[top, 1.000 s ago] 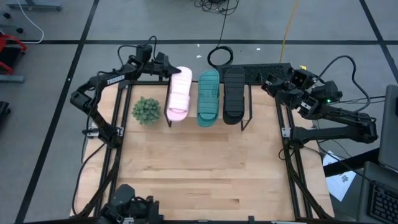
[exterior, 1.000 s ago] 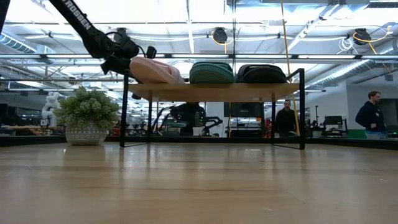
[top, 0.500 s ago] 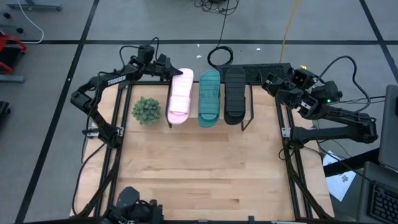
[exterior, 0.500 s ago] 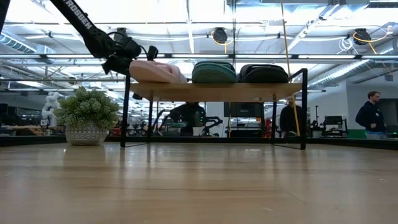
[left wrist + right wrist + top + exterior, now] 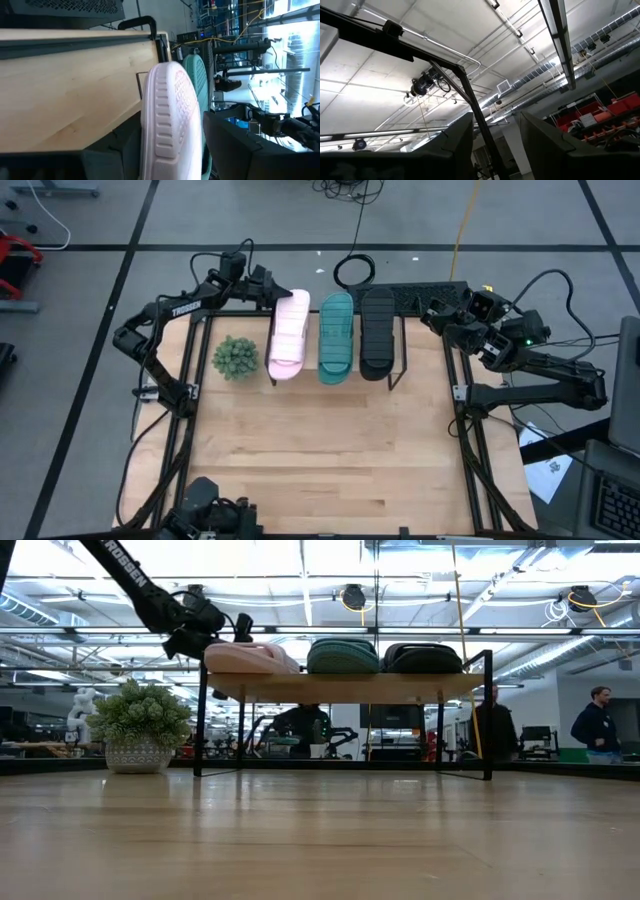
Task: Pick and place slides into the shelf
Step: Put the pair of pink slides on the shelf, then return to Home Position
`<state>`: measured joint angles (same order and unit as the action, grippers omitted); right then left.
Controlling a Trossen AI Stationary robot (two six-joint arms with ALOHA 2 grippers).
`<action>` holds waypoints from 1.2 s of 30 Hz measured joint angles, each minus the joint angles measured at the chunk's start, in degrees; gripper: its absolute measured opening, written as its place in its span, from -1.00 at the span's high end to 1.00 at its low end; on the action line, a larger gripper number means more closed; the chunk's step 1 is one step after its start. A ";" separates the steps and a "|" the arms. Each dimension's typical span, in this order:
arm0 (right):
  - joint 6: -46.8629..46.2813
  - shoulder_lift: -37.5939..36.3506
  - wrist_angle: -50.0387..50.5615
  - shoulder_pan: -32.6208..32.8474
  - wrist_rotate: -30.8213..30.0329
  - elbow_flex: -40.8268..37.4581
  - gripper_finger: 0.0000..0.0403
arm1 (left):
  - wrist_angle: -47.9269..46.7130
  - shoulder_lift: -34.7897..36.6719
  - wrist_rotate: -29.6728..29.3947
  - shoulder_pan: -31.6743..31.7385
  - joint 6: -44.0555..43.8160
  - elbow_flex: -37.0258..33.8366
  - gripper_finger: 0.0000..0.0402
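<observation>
On the shelf (image 5: 345,687) at the far edge of the desk (image 5: 330,450), three slides are laid side by side, lengthwise front to back: the pink slide (image 5: 289,333) on the left, the teal slide (image 5: 335,335) in the middle, the black slide (image 5: 377,332) on the right, each just beside its neighbour so that the plank is filled across. The pink one is seen lying flat on the plank in the low view (image 5: 250,657), level with the other two, which suggests it has been set down in the last free place. The left claw (image 5: 268,290) is held at the back end of that slide, at shelf height; in the left wrist view the pink sole (image 5: 170,120) is framed closely by the two dark fingers (image 5: 132,150), and the claw is judged to be opening to release it, though actual contact cannot be made out. A hold at the end would have let the slide be squared against the teal one before release. The right claw (image 5: 432,315) is parked beyond the shelf's right end, well apart from the slides, its fingers spread with nothing between them. A potted plant (image 5: 235,357) is left standing on the desk beside the shelf's left legs.
</observation>
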<state>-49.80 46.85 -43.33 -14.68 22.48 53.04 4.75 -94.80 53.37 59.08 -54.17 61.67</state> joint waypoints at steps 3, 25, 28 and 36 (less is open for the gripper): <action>-0.04 0.00 0.00 0.00 0.00 0.00 0.24 | -0.01 0.02 0.42 0.81 -0.09 0.00 -0.03; 0.99 0.34 0.67 -0.66 -1.48 0.07 0.24 | 2.60 12.84 7.81 13.15 -1.47 0.68 -0.04; 0.55 0.40 0.70 -1.40 -1.15 0.07 0.24 | 6.68 18.03 7.99 11.21 -3.57 0.68 -0.04; -0.53 -2.21 0.71 -3.36 4.72 0.07 0.24 | 7.12 32.58 9.22 7.95 -4.88 0.70 -0.04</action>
<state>-50.33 44.64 -42.62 -18.04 27.20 53.10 11.87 -62.23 62.59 67.04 -59.05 62.37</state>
